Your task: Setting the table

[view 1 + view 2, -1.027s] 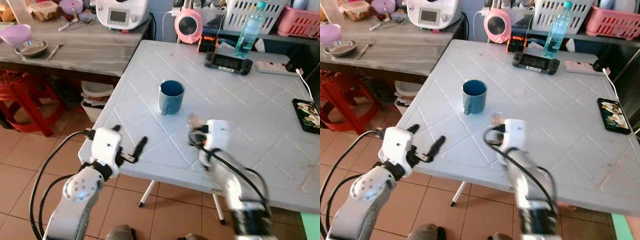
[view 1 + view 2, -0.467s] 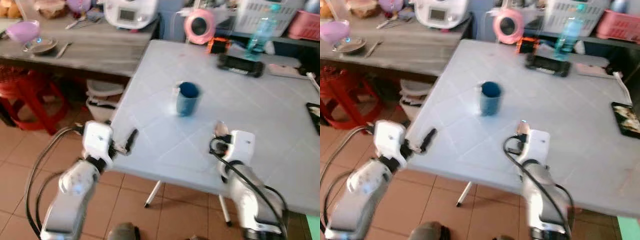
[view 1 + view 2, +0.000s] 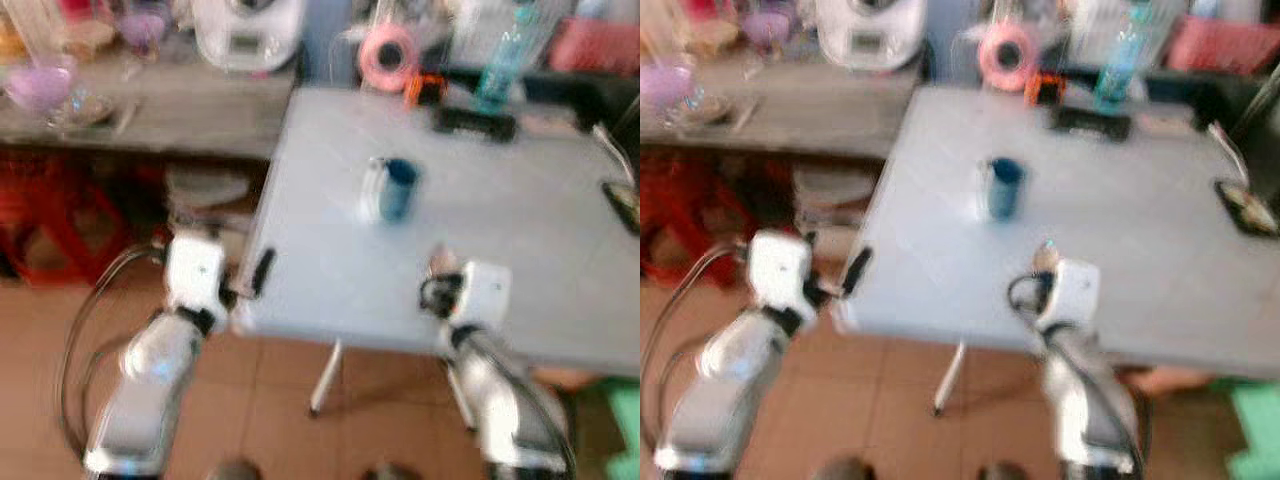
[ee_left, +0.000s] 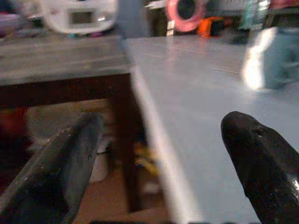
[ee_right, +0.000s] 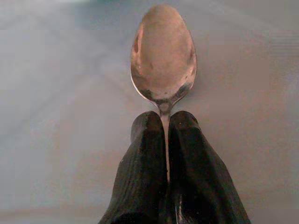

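White plastic square table takes up most of what lies ahead of me, blurred. Beside it, on my left, a grey wooden counter carries a white kitchen appliance and some bowls too smeared to name.

Blue ceramic mug stands upright toward the middle of the table, well apart from both my arms. Along the far edge: a pink round fan, a black handheld game console, a clear blue-tinted bottle.

My left gripper hovers at the table's near corner, fingers spread wide, holding nothing; the table edge runs between them in the wrist view. Probably kept ready, out of the way.

My right gripper is over the near part of the table, fingers pressed together on the handle of a small shiny metal spoon, bowl pointing forward past the tips. Gripping by the handle lets me lay it flat.

Nothing lies between spoon and mug; I judge placing it near the mug comes next.
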Tool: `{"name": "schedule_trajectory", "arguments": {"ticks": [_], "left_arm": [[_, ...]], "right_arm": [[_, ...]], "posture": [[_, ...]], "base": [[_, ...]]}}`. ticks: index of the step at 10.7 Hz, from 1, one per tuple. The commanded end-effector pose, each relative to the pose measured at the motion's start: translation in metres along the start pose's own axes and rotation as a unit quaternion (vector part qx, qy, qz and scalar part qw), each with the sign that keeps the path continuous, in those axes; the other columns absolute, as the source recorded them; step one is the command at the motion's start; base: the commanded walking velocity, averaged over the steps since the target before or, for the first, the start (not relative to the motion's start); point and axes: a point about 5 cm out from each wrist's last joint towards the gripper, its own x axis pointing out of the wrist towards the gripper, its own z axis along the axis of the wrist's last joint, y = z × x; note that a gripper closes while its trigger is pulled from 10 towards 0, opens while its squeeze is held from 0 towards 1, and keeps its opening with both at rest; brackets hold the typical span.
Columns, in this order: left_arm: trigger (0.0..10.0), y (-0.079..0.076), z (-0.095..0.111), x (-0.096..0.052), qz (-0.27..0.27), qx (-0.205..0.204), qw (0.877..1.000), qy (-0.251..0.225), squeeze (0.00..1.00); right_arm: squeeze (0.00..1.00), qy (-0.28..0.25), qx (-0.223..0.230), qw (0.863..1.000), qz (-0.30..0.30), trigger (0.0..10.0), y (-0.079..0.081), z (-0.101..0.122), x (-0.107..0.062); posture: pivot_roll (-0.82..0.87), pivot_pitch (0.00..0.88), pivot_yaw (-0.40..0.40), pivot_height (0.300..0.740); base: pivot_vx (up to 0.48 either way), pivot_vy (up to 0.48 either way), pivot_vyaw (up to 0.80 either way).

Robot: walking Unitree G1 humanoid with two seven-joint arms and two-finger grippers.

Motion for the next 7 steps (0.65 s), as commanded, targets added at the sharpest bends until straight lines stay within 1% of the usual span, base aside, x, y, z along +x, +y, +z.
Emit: {"name": "schedule_trajectory", "arguments": {"ticks": [1,2,3,4,5,6,7], "left_arm": [[10.0,-0.002,0.006,0.004,-0.004,0.005,1.0,-0.017,0.0],[10.0,-0.004,0.009,0.006,-0.004,0.005,0.999,-0.034,0.0],[10.0,-0.004,0.01,0.007,-0.002,0.002,0.999,-0.036,0.0],[10.0,-0.002,0.01,0.009,0.007,0.001,0.999,-0.038,0.0],[10.0,0.003,0.011,0.011,0.03,0.012,0.999,-0.043,0.0],[10.0,0.007,0.011,0.015,0.05,0.005,0.998,-0.041,0.0],[10.0,0.009,0.012,0.016,0.059,0.007,0.997,-0.044,0.0]], "right_arm": [[0.0,0.001,-0.002,1.0,0.005,10.0,0.0,0.002,0.002],[0.0,-0.02,-0.012,1.0,0.004,10.0,0.0,0.007,0.005],[0.0,-0.04,-0.019,0.999,0.007,10.0,0.0,0.014,0.007],[0.0,-0.048,-0.021,0.999,0.009,10.0,0.001,0.018,0.01],[0.0,-0.057,-0.024,0.998,0.011,10.0,0.002,0.025,0.012],[0.0,-0.073,-0.022,0.997,0.021,10.0,0.005,0.034,0.014],[0.0,-0.073,-0.024,0.997,0.02,10.0,0.004,0.036,0.016]], "posture": [[0.04,0.0,-0.026,0.74],[0.04,0.0,-0.025,0.74],[0.04,0.0,-0.025,0.74],[0.04,0.0,-0.025,0.74],[0.04,0.0,-0.026,0.74],[0.04,0.0,-0.028,0.74],[0.04,0.0,-0.033,0.74]], "base": [[0.0,0.48,0.0],[0.0,0.424,0.0],[0.285,0.386,0.0],[0.281,0.39,0.0],[0.401,0.262,0.0],[0.424,0.0,0.0],[0.345,0.334,0.0]]}}
